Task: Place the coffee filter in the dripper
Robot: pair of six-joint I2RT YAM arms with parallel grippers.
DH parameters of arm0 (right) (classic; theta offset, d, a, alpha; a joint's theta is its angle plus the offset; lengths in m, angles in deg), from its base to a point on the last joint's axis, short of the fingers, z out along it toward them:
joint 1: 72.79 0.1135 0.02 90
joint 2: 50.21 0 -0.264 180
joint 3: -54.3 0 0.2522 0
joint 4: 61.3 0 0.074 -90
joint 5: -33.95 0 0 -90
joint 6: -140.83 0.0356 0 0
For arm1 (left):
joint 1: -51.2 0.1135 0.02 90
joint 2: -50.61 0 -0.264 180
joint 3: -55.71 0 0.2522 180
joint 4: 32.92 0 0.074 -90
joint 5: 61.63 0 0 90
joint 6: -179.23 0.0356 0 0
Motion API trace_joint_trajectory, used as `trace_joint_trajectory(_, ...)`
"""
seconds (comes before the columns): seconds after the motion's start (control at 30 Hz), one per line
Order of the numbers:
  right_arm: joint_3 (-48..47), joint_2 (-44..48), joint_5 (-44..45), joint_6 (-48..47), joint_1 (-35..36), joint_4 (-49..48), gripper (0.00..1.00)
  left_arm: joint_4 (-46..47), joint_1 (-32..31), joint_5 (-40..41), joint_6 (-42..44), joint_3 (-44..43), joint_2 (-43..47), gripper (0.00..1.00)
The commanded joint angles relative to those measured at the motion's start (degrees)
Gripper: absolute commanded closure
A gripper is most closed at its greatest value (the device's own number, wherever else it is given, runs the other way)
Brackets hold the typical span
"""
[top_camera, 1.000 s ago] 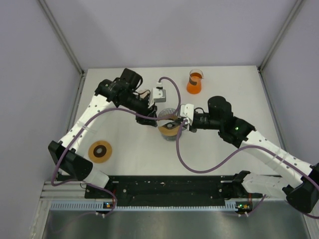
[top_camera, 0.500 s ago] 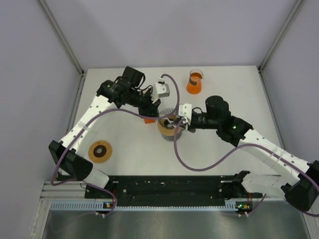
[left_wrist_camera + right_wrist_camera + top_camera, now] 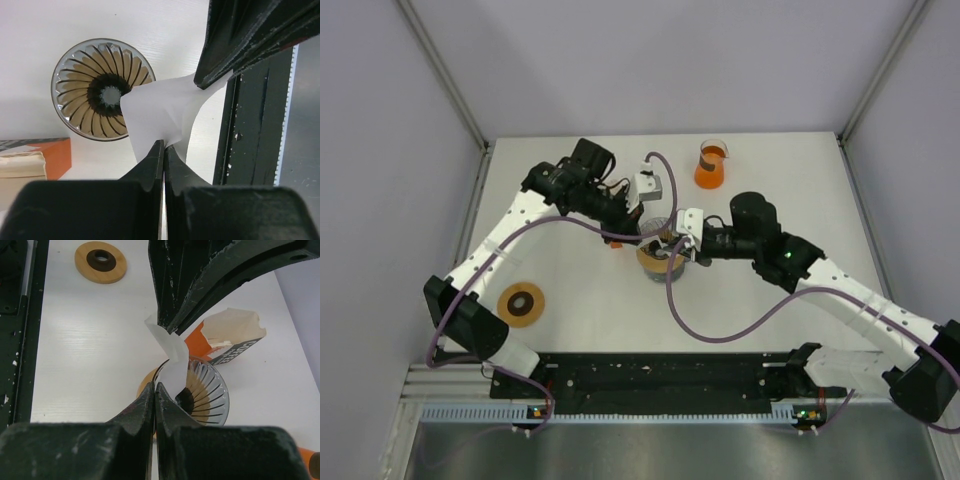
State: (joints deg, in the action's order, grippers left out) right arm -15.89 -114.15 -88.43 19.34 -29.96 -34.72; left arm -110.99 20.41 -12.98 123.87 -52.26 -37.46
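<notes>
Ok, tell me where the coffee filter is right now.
Mid-table in the top view: the coffee filter is pinched between the left gripper and the right gripper, just over the dripper rim.

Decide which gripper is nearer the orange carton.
Left. The left gripper pinches the coffee filter over the dripper on the side toward the orange carton; the right gripper pinches the filter's opposite edge, farther from it.

My fingers (image 3: 148, 172) are black. The coffee filter (image 3: 157, 112) is plain white. The dripper (image 3: 80, 95) shows tan and dark radial stripes round a black centre. The carton (image 3: 52, 156) is orange with cream paper; the table (image 3: 100, 25) white.
</notes>
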Motion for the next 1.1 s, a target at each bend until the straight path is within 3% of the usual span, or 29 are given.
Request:
trace_joint_trajectory(0.0, -2.99, -0.75, -0.49, -0.24, -0.20, -2.89, 1.00, 2.25, -0.50, -0.33, -1.57, 1.14, -0.08, 1.00)
trace_joint_trajectory(0.13, -2.55, -0.31, 5.90, 2.29, -0.29, -5.43, 1.00, 8.22, -0.42, 4.41, -9.12, 1.49, 0.80, 1.00)
trace_joint_trajectory(0.27, -2.29, 1.01, 16.53, 8.70, -0.82, -10.70, 0.39, 14.12, -0.50, 13.90, -18.96, 1.14, 0.89, 1.00)
trace_joint_trajectory(0.37, -5.35, 0.75, 26.28, 17.12, -0.73, -12.20, 0.21, 15.62, -0.33, 19.44, -24.60, 0.53, 0.80, 1.00)
trace_joint_trajectory(0.5, -10.10, 0.40, 38.60, 34.16, -0.82, -11.07, 0.18, 16.41, -0.41, 22.70, -30.93, -0.70, 0.71, 1.00)
trace_joint_trajectory(0.8, -10.64, -3.20, 46.62, 64.50, 1.73, -7.19, 0.19, 17.99, -0.50, 27.19, -37.97, -1.76, 0.36, 1.00)
trace_joint_trajectory(1.07, -13.71, -11.37, 44.16, 71.73, 1.73, -6.75, 0.20, 19.05, -1.38, 27.63, -38.41, -1.32, 0.53, 1.00)
